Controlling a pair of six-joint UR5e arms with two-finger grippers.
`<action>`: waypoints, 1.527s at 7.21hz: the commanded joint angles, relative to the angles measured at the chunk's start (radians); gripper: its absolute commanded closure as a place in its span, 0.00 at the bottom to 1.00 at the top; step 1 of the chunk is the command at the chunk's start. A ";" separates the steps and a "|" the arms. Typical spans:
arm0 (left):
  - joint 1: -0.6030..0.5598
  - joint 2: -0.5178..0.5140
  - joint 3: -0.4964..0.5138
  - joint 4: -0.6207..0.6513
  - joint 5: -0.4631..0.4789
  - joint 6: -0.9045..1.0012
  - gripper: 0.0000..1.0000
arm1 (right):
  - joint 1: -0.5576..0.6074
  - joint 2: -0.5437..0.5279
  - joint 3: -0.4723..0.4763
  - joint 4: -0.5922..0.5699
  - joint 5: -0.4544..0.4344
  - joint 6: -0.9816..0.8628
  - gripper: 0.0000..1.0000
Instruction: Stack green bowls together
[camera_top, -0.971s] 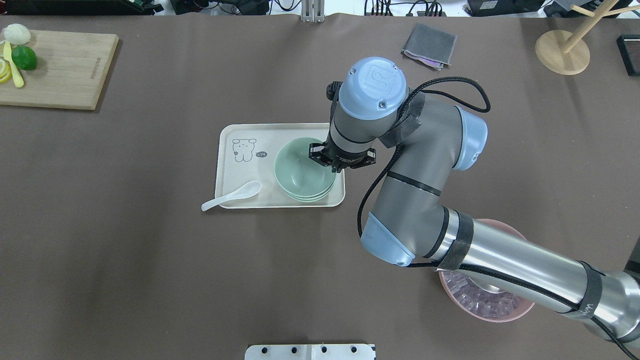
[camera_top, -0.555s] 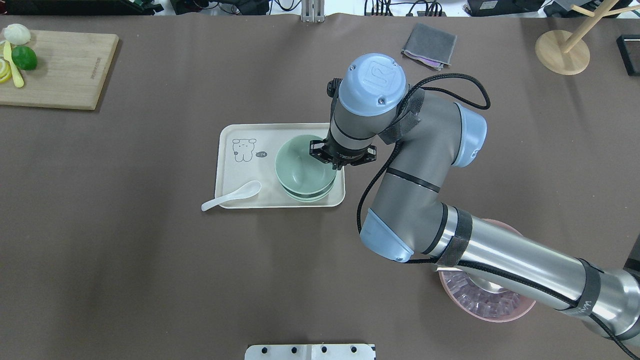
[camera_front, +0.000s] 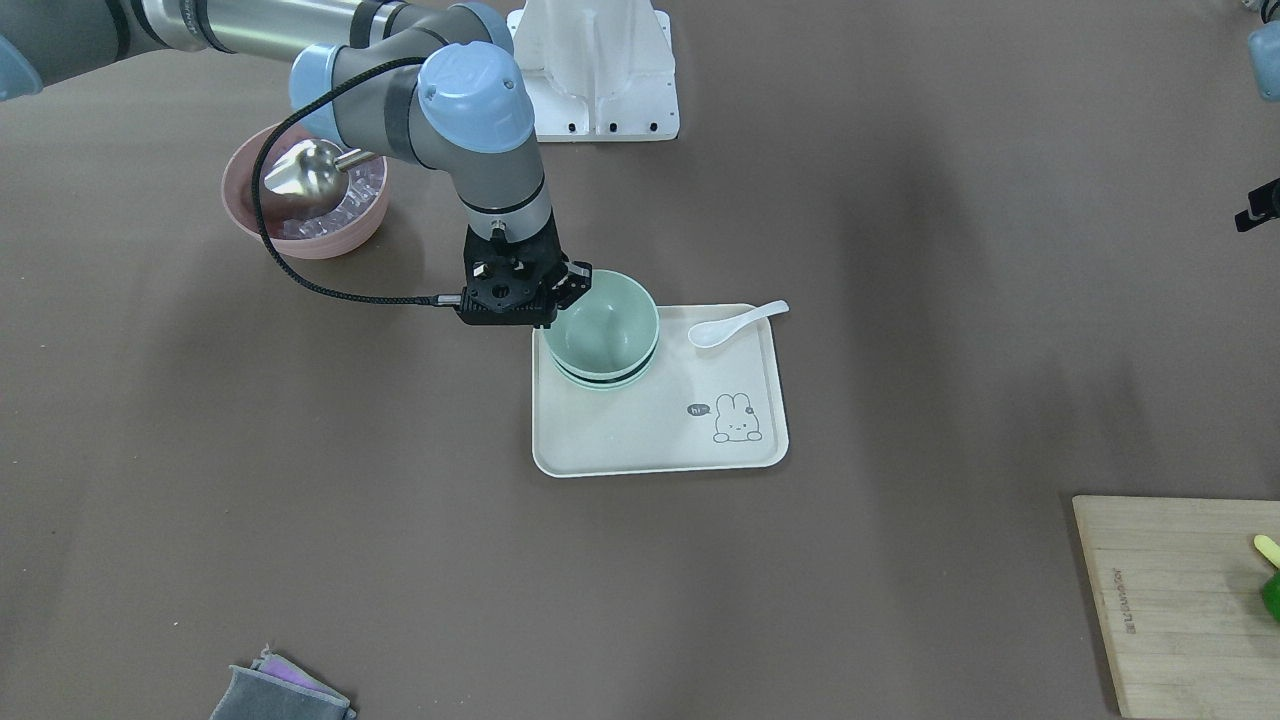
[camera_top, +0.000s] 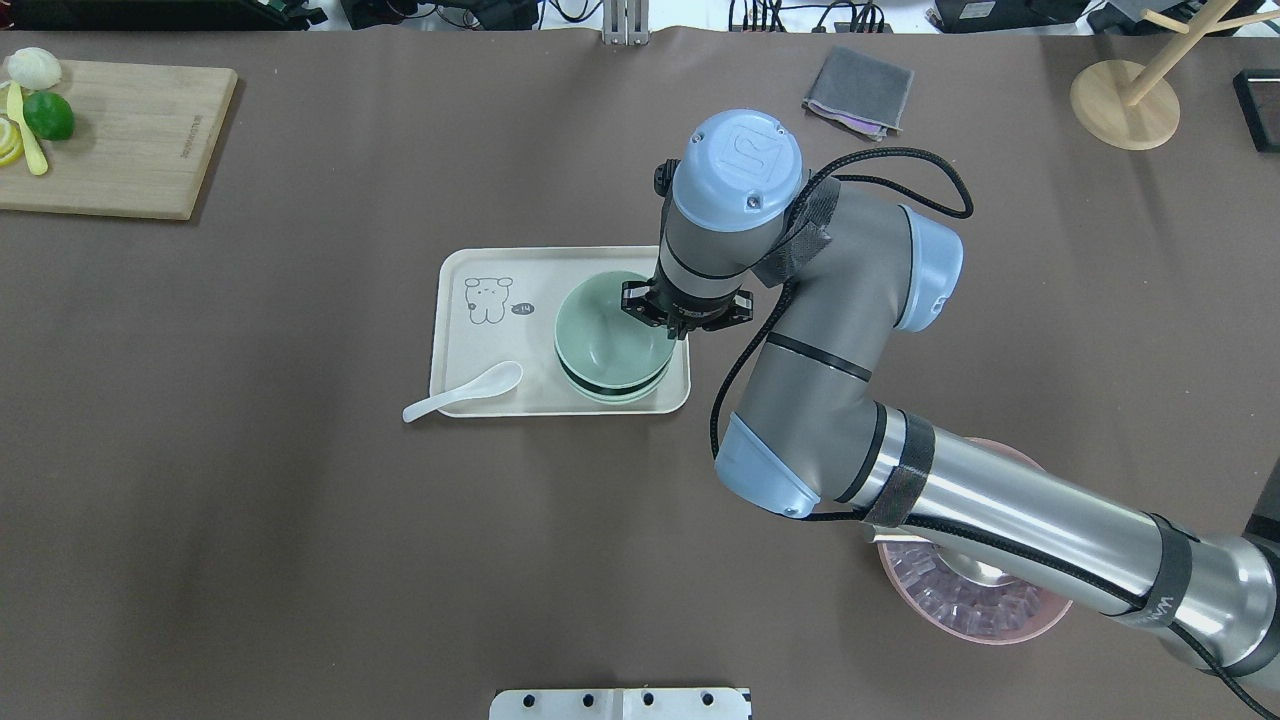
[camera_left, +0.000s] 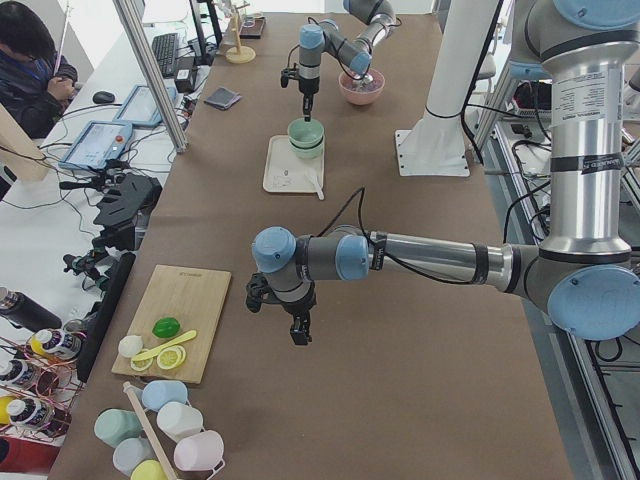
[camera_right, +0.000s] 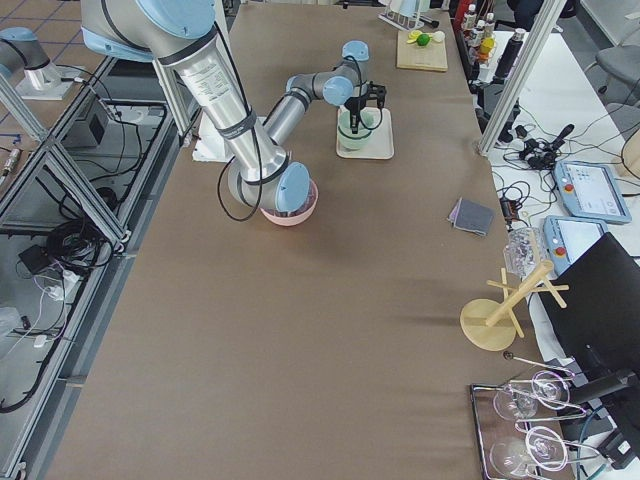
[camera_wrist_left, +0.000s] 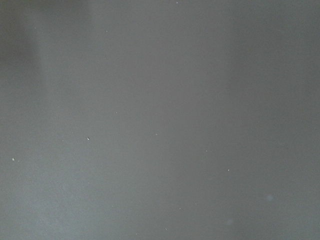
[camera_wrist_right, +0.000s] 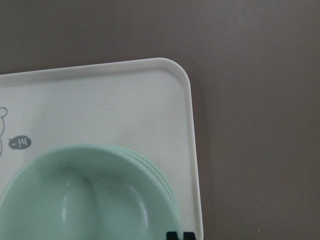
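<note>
Three pale green bowls sit nested on the right half of a cream tray (camera_top: 480, 270) (camera_front: 650, 440). The top green bowl (camera_top: 605, 335) (camera_front: 600, 330) (camera_wrist_right: 85, 200) stands a little above the two lower ones (camera_top: 618, 393) (camera_front: 600, 380), with a dark gap under it. My right gripper (camera_top: 652, 314) (camera_front: 570, 288) points straight down at the bowl's right rim and is shut on that rim. My left gripper (camera_left: 298, 335) hangs over bare cloth far from the tray. I cannot tell whether it is open or shut.
A white spoon (camera_top: 465, 390) lies across the tray's near left corner. A pink bowl (camera_top: 990, 620) with ice and a metal scoop sits under my right arm. A cutting board (camera_top: 120, 140) with fruit, a grey cloth (camera_top: 860, 90) and a wooden stand (camera_top: 1125, 100) are at the far edge.
The top green bowl is held slightly above the two below in my right gripper, and a dark gap now shows under it. The right wrist has shifted a little.
</note>
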 joint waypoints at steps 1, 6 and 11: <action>0.000 0.000 0.001 0.000 0.000 -0.002 0.02 | -0.001 0.003 -0.008 0.001 0.000 0.000 1.00; 0.000 0.000 0.001 -0.001 0.000 0.000 0.02 | -0.007 0.006 -0.009 0.000 0.000 0.001 1.00; 0.000 0.000 0.001 0.000 0.000 0.000 0.02 | -0.017 0.006 -0.011 0.000 -0.002 -0.019 1.00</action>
